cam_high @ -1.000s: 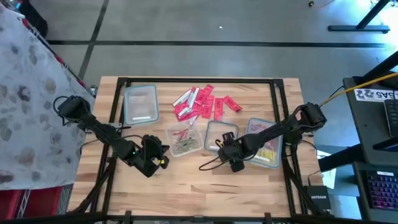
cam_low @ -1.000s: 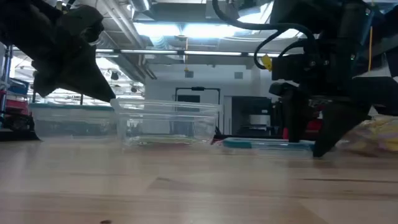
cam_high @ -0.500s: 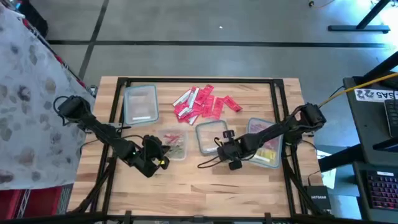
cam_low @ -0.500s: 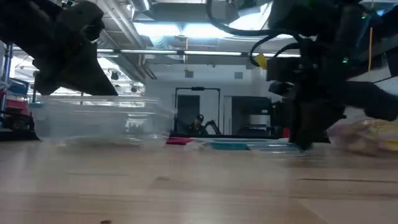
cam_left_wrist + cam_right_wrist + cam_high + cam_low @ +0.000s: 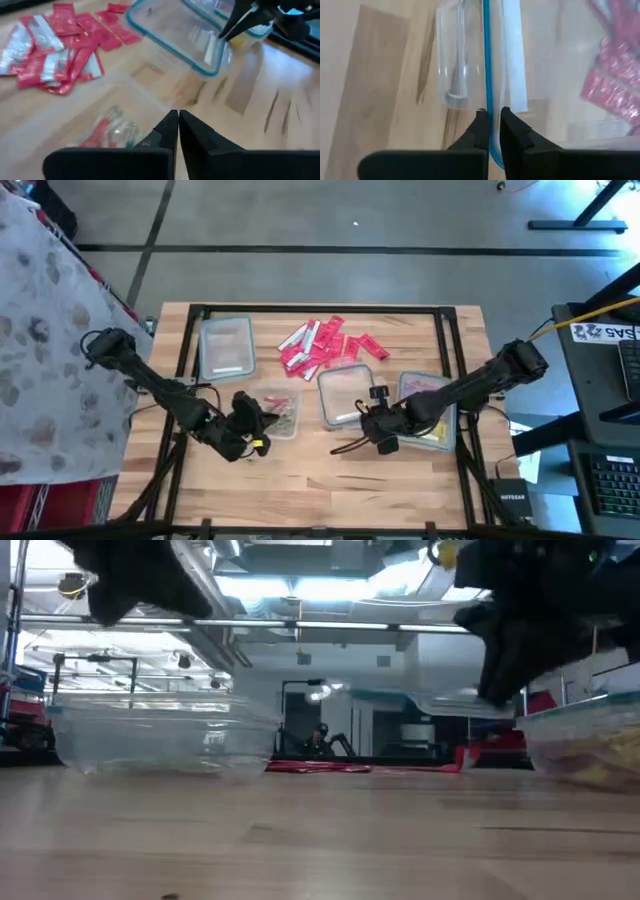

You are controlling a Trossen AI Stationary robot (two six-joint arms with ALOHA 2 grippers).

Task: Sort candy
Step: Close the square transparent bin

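The right gripper [image 5: 375,412] is clamped on the blue-rimmed lid [image 5: 347,394], apparently raised off the counter [image 5: 300,470]. The left gripper [image 5: 252,420] is above the clear tub [image 5: 277,412]. Red candy [image 5: 325,344] lies piled behind.

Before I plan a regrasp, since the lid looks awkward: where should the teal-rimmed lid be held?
By its thin rim edge, probably, coming in level from the side. The lid is a flat sheet, tilted off the table, and the right gripper already pinches that blue edge between its fingers.
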